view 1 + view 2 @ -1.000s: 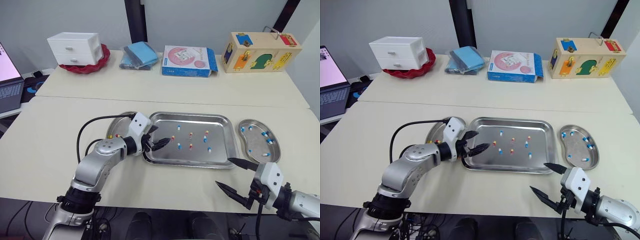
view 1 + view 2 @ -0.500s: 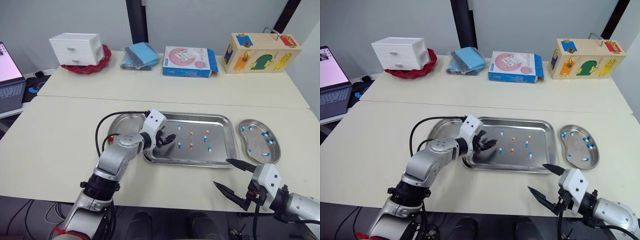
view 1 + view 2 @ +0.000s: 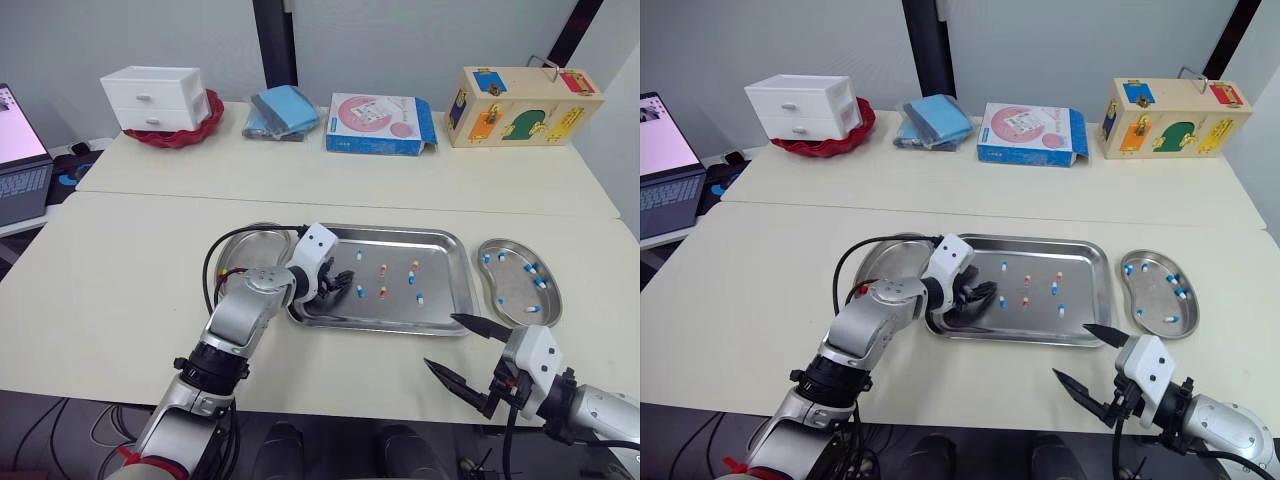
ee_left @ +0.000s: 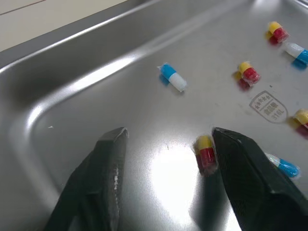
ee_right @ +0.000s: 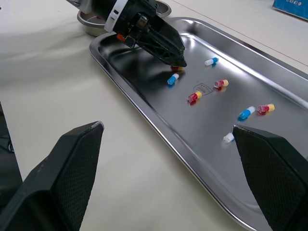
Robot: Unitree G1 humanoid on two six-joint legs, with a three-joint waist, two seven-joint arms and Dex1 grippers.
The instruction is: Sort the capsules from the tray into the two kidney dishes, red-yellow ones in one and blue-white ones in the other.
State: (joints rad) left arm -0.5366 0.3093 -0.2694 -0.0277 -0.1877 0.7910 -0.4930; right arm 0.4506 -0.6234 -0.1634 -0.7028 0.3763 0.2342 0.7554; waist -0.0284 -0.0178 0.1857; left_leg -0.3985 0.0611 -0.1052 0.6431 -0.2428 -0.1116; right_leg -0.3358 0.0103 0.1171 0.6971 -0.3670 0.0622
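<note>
The left claw (image 4: 169, 132) is seen low inside the tray's (image 3: 440, 240) left part, spread wide, with 1 red-yellow capsule (image 4: 205, 151) lying between its fingers. The right claw (image 3: 442, 340) is held wide open just off the tray's near right corner.

Your left arm (image 3: 240, 318) covers much of the left kidney dish (image 3: 248, 240), so you can't tell what lies in it. The left gripper (image 3: 346, 284) hides the tray (image 3: 442, 276) floor under its tips (head views). In the left wrist view one finger (image 4: 250, 168) covers part of a blue-white capsule (image 4: 285, 167). The laptop (image 3: 18, 150) is cut by the edge.
</note>
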